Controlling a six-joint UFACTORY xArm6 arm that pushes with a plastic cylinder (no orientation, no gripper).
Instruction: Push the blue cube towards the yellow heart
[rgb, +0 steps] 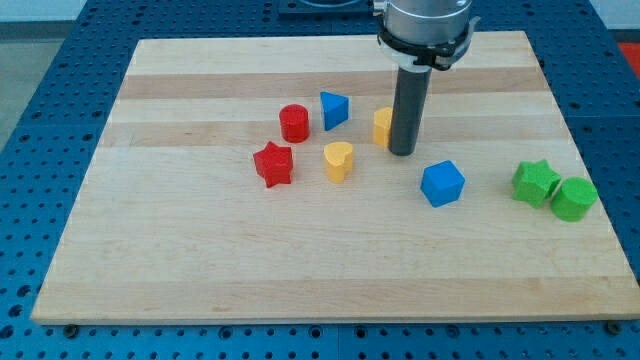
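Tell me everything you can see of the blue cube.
The blue cube is a small, matte, plastic-looking block with rounded edges, sitting slightly skewed on the wooden board, right of centre in the view. Its top face looks lighter than its sides. Nothing touches it: my tip stands apart to its upper left, and the yellow heart lies further left.

Pale wooden board (200, 260); eight small coloured blocks scattered across its middle

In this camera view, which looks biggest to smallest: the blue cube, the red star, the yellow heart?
1. blue cube, a touch larger, though it sits nearer the view's bottom, so nearness may help.
2. red star, close behind; nearly alike.
3. yellow heart, clearly smallest.
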